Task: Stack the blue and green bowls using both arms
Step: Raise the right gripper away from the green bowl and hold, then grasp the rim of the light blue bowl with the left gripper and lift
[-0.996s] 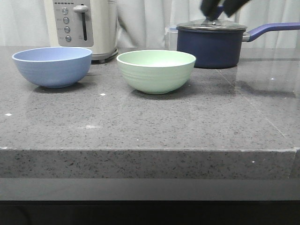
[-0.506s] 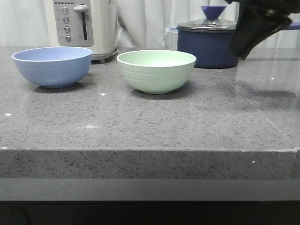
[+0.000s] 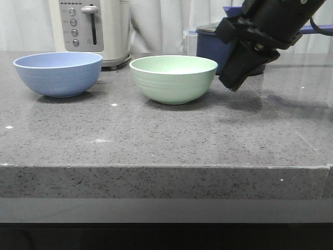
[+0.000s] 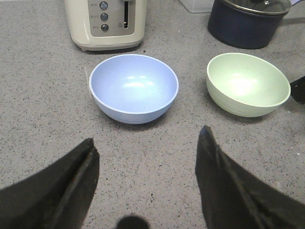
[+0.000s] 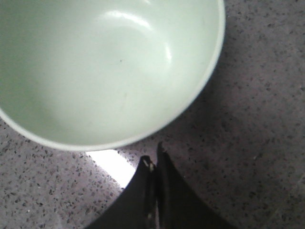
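Approach step: your right gripper (image 3: 235, 83), fingers pressed together and empty, sits just beside the green bowl (image 3: 173, 78), mid-countertop (image 3: 156, 135). Blue bowl (image 3: 58, 73) sits near the left edge; left gripper (image 4: 147, 157) is wide apart, empty. Next you probably must spread the right fingers over the rim.

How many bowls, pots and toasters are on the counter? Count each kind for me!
Bowls: 2, the blue bowl and the green bowl
Pots: 1, the navy saucepan
Toasters: 1, the cream toaster
Total: 4
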Action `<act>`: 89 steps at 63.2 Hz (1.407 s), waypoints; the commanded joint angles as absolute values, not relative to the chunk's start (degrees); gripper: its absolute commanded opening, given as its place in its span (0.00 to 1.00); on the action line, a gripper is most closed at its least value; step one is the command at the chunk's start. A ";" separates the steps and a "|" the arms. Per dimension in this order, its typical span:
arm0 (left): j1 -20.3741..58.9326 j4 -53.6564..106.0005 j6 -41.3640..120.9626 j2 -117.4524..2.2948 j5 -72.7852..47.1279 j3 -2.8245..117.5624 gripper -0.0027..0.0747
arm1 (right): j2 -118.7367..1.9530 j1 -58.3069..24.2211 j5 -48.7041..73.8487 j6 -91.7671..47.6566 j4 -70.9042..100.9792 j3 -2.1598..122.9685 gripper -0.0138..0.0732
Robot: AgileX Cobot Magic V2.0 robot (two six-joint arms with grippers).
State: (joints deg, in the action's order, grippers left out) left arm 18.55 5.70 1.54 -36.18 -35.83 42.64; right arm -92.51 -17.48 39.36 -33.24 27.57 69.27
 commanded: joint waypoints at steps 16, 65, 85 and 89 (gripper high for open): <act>19.01 6.32 1.50 -36.57 -31.57 44.45 0.61 | -90.26 -17.42 35.60 -33.98 29.47 70.71 0.09; 14.68 3.58 1.50 -55.05 -43.84 58.40 0.61 | -90.26 -17.42 35.45 -33.98 29.47 70.71 0.09; 7.82 8.67 1.50 -74.03 -46.34 70.91 0.61 | -90.26 -17.42 35.45 -33.98 29.47 70.71 0.09; 7.17 10.28 1.50 -77.96 -47.58 73.16 0.61 | -90.26 -17.42 35.45 -33.98 29.47 70.71 0.09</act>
